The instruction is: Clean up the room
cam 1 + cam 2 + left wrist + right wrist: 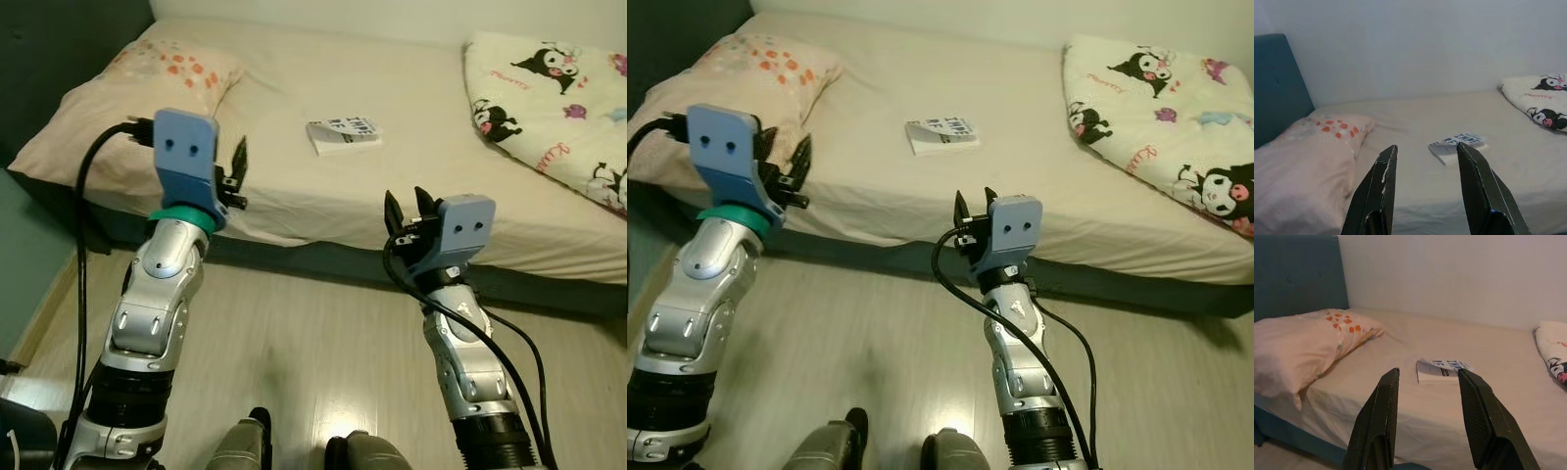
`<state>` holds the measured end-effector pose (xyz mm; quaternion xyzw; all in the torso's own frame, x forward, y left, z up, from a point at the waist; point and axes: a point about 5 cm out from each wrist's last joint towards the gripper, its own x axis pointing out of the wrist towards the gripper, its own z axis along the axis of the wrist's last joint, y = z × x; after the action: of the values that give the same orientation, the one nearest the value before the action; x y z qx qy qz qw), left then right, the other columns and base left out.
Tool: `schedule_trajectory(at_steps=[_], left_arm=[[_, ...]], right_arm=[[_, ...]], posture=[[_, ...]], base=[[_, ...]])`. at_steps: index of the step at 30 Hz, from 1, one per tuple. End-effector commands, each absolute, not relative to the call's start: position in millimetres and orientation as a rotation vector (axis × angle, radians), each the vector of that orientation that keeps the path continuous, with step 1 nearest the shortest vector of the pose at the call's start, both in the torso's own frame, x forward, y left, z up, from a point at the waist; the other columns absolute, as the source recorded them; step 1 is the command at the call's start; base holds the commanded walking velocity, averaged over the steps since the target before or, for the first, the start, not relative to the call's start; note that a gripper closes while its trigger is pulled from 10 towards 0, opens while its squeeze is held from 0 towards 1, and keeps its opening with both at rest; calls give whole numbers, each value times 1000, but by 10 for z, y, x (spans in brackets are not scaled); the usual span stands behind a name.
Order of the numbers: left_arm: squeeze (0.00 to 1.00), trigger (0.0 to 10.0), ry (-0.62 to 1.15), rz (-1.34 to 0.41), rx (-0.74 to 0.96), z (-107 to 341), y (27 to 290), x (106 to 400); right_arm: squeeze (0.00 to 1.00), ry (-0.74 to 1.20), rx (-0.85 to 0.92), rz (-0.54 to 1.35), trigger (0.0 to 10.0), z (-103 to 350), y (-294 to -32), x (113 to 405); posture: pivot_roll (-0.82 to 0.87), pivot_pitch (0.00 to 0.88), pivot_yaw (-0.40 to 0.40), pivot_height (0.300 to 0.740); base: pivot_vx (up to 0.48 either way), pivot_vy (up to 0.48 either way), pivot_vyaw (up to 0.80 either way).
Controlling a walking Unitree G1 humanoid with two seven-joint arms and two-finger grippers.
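Observation:
A white book [343, 135] with dark lettering lies flat in the middle of the bed [294, 186], beyond both arms. My left gripper [235, 172] is raised at the bed's near edge, left of the book, open and empty. Over the same edge, lower and to the right, my right gripper [409, 211] is also open and empty. The book [1457, 145] shows between the left fingers [1382, 181] in the left wrist view. Between the right fingers [1476, 416] in the right wrist view the book [1440, 370] lies farther off.
A peach pillow [127, 98] with orange flowers lies at the bed's left end by a dark teal headboard [1298, 274]. A folded cartoon-print blanket [554, 98] covers the right end. Pale wood floor [313, 333] lies under my arms, and a white wall stands behind the bed.

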<state>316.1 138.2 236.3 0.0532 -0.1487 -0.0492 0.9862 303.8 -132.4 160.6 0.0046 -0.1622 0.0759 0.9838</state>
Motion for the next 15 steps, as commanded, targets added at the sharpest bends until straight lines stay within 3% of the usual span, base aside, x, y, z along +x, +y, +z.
schedule_trajectory(at_steps=[1,15], left_arm=[[0,10000,-288,-115,107,2321,1354,3160],[0,10000,-291,-119,107,2324,1346,3162]], right_arm=[[0,-308,10,139,10000,1552,-1360,3026],[0,-307,6,143,10000,1549,-1356,3026]], posture=[[-59,71,32,738],[-60,75,34,738]], base=[[480,0,0],[480,0,0]])
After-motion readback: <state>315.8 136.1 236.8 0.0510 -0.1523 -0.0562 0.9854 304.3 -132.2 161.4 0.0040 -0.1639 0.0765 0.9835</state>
